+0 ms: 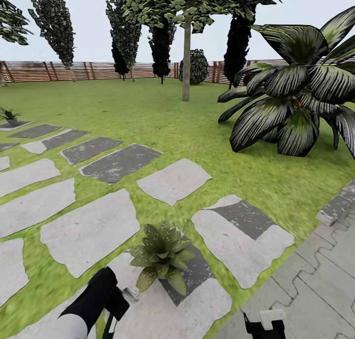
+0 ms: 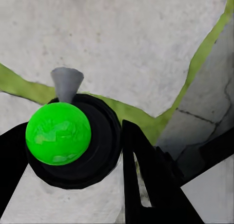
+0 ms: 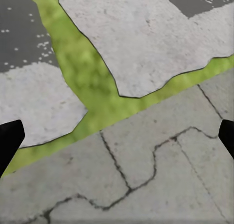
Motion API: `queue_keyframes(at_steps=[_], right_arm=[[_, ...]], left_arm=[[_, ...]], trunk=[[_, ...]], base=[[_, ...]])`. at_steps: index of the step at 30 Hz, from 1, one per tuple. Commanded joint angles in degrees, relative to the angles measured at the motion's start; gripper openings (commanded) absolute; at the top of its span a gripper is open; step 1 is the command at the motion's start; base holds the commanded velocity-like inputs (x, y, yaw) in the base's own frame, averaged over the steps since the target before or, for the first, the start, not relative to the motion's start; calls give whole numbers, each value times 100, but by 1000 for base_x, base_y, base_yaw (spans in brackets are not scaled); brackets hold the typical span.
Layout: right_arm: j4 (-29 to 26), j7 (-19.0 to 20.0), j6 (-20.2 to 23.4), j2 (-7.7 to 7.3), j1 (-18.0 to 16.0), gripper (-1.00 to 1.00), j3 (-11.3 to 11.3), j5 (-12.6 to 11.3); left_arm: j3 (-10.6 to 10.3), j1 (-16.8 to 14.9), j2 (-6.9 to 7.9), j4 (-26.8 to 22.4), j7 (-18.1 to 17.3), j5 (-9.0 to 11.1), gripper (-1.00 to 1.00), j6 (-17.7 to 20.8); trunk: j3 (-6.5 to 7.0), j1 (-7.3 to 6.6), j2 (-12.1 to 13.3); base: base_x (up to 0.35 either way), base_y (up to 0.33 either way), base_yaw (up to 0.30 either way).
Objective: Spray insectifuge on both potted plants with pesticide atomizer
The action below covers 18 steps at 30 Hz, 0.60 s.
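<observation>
Nearest, at the head view's lower left, the black left gripper is clenched around the pesticide atomizer, a small spray bottle with a glossy green rounded body in a dark collar and a pale grey cone-shaped nozzle; in the left wrist view the bottle sits between the black fingers above rough grey stone. At the lower right, the white-tipped black right gripper hangs released, its fingertips spread wide over cracked interlocking paving. Just beyond the nozzle stands a potted plant, a low rosette of broad pointed green leaves dotted with fine white specks of insectifuge, on a flat, irregular, mottled grey stepping stone. More such slabs run leftward across the green lawn. To the right spreads a large palm with glossy striped leaves. Far left, a second small potted plant sits on a stone. Beyond stand trees and a brown horizontal-slat wooden fence.
</observation>
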Motion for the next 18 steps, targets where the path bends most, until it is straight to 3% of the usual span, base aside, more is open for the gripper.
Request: queue_keyframes(at_steps=[1,4,10,13,18], right_arm=[[1,-7,-15,0,-2,100,52,-56],[1,-8,-15,0,-2,100,52,-56],[1,-9,-15,0,-2,100,55,-56],[1,-9,-15,0,-2,100,55,-56],[1,-9,-15,0,-1,100,52,-56]], left_arm=[[31,-3,-81,-29,-50,-84,-100,1],[37,-3,-139,-40,-50,-90,-100,-1],[28,6,47,32,-51,-99,-100,-15],[27,4,60,31,-44,-96,-100,-15],[19,3,47,30,-34,-99,-100,-10]], trunk=[[-5,-1,-2],[-5,-1,-2],[-5,-1,-2],[-5,-1,-2],[-5,-1,-2]], base=[[0,0,0],[0,0,0],[0,0,97],[0,0,209],[174,-127,23]])
